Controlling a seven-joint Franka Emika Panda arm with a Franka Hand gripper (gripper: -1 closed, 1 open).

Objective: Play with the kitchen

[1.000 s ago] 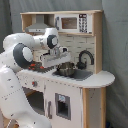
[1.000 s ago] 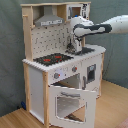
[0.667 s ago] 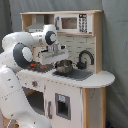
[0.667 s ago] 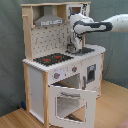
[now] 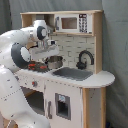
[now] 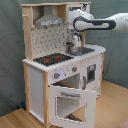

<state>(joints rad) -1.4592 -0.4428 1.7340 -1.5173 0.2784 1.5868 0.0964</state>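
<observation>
The arm is shifting sideways over the toy kitchen [image 6: 62, 65], carrying the gripper [image 6: 74, 44] from beside the black faucet [image 5: 85, 59] toward the hob [image 6: 50, 59]; it is closed. The small pot [image 5: 54, 62] is moving along beneath it, so it is likely in its grasp.

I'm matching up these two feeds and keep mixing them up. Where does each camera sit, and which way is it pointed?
First exterior view: sits at the sink end beside the arm, which fills the first exterior view's left; faces the kitchen, sink and faucet nearest.
Second exterior view: sits off the oven corner, facing the open oven door and hob; the arm reaches in from the second exterior view's right.
Shared: kitchen, arm, microwave, and a metal pot under the wrist.
</observation>
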